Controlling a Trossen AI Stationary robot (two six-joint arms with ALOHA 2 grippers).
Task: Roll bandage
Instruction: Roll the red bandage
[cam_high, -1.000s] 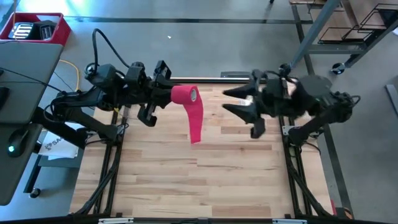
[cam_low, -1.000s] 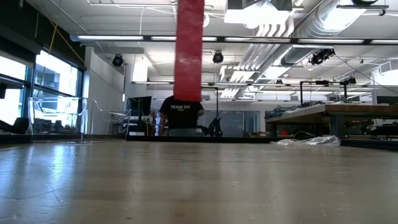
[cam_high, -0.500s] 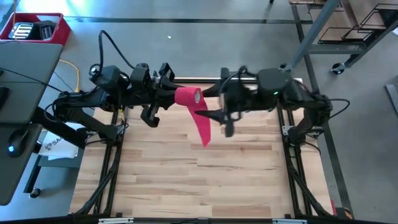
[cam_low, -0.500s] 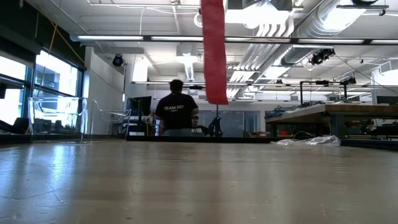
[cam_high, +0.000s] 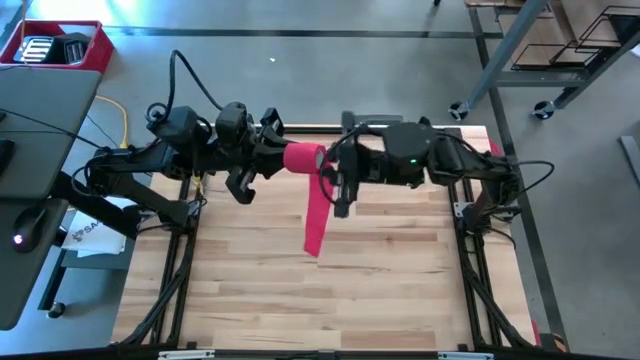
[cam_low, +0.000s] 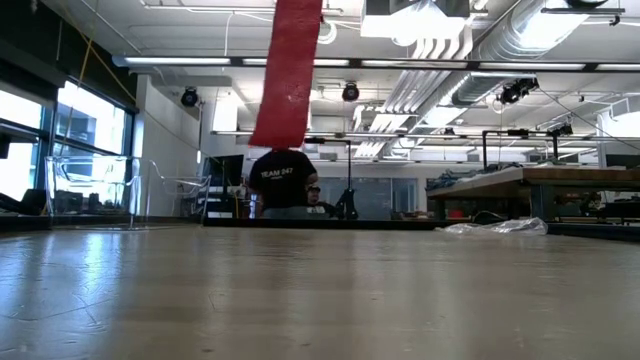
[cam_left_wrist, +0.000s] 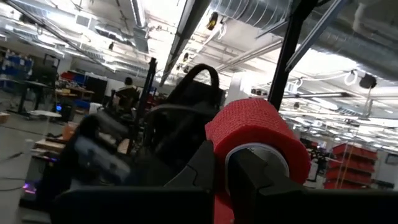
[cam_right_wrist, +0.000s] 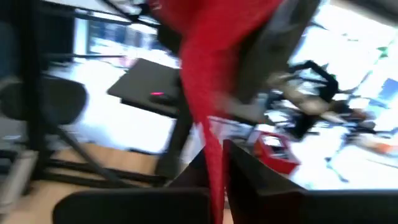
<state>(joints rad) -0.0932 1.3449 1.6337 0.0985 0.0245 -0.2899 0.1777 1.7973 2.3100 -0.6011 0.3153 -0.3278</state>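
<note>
Claws both clenched on the bandage (cam_high: 304, 158): left claw (cam_high: 277, 157) on its roll, right claw (cam_high: 328, 178) on its tail.

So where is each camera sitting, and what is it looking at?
High view: above the table, looking straight down; both arms show, left gripper and right gripper meeting at the bandage.
Low view: at tabletop height, looking across into the room; only the bandage's hanging strip and a person beyond.
Left wrist view: on the left arm, facing the roll held by its fingers.
Right wrist view: on the right arm, its fingers pinching the strip.
All four share the bandage.
</note>
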